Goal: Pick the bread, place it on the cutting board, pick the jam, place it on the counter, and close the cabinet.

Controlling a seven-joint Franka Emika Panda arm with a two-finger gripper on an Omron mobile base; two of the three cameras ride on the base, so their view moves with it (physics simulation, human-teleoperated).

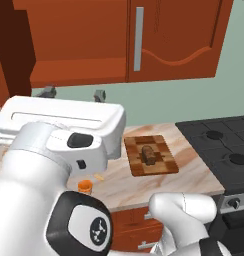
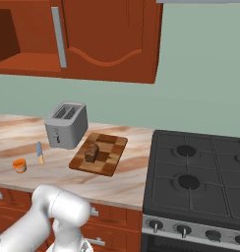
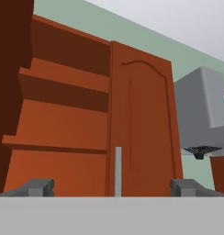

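One bread (image 2: 91, 152) lies on the cutting board (image 2: 110, 162); one jam (image 2: 19, 165) stands on the counter (image 2: 53, 172) near the front edge, an orange-handled knife (image 2: 39, 152) and one toaster (image 2: 66, 124) beside it. The hand (image 3: 111, 188) is spread wide, grasping nothing, below the cabinet (image 3: 141, 133), whose left door stands open; a stove (image 2: 200, 182) is at right.

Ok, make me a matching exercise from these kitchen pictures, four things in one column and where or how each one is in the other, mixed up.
Things:
1. bread
2. jam
3. cabinet
4. toaster

Places or states:
A. left door open, right door shut
B. on the counter near its front edge, close to the orange-handled knife
C. on the cutting board
D. at the back of the counter, left of the board

Pairs: 1-C, 2-B, 3-A, 4-D
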